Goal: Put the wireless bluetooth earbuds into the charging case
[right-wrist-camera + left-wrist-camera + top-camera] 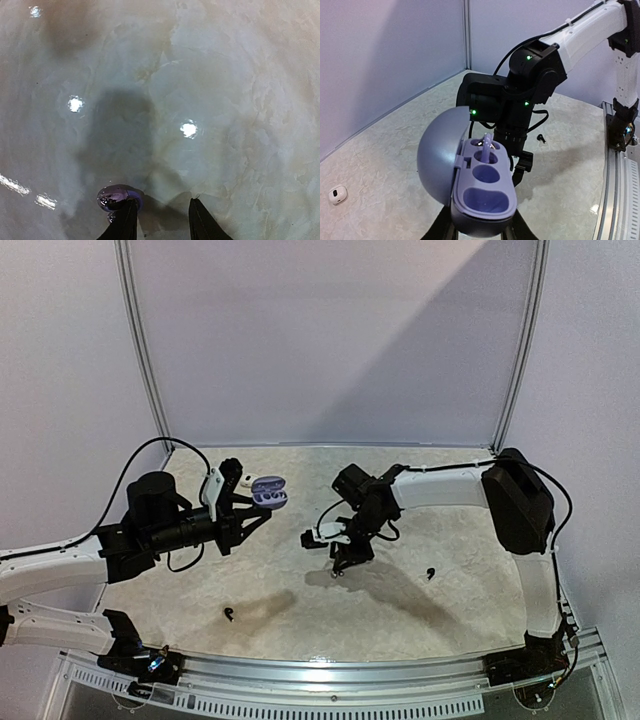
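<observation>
My left fingers (440, 230) are clenched on the case (482, 197), one black tip on each side of its base. Only those tips show, cut off by the lower edge of the wrist view. That arm is held high and almost level, reaching from the left toward the middle of the counter (330, 630). It holds the case off the surface, open face toward my other arm.

My right fingers (124, 222) are spread with a clear gap between them, pointing down above the counter. That arm comes in from the right, its white link level and its black wrist bent downward.

A shiny earbud (116, 197) sits at the tip of one right finger. I cannot tell whether it clings there or lies on the counter beneath. In the case's far well a seated earbud (487, 143) stands stem up, its body sunk out of sight.

The case is matte lavender plastic, with a domed lid swung open to one side and a tray of smooth rounded wells. The counter is pale and marbled, glossy enough to throw back lamp glints.

A left black earbud (230, 615) lies near my left base, and a right black earbud (431, 573) lies beyond my right wrist, both well apart from the case. A white piece (337, 194) rests behind the case, too small to identify.
</observation>
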Controlling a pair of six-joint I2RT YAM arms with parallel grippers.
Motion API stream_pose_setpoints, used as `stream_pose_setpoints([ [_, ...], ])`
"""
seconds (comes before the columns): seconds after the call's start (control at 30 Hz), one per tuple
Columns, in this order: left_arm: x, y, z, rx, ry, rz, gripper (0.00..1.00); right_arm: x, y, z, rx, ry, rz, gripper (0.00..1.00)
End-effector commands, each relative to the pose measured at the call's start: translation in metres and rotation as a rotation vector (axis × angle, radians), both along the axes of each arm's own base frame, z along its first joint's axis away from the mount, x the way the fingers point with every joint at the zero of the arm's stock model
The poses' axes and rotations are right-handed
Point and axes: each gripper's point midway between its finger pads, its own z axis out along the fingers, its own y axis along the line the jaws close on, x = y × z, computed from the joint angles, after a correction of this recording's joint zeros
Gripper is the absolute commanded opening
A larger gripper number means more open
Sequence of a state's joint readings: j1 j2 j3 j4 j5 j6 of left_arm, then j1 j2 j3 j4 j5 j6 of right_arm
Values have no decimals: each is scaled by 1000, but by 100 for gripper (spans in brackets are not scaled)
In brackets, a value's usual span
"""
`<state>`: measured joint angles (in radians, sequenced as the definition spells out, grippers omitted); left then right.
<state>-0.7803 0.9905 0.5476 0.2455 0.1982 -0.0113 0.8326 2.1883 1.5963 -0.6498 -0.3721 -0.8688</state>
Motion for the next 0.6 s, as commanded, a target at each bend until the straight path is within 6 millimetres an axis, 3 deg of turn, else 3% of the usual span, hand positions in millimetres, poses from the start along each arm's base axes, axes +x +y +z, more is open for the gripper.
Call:
stream_pose_setpoints([
  [0.0, 3, 0, -1, 11, 2, -2, 0, -26, -8, 2, -50, 46, 11, 35],
  [0.17, 3, 1, -1, 13, 4, -3, 0, -39, -7, 1, -75, 74, 2, 33],
  [0.57, 1, 1, -2, 12, 4, -6, 0, -61, -26, 9, -157, 111, -46, 30],
])
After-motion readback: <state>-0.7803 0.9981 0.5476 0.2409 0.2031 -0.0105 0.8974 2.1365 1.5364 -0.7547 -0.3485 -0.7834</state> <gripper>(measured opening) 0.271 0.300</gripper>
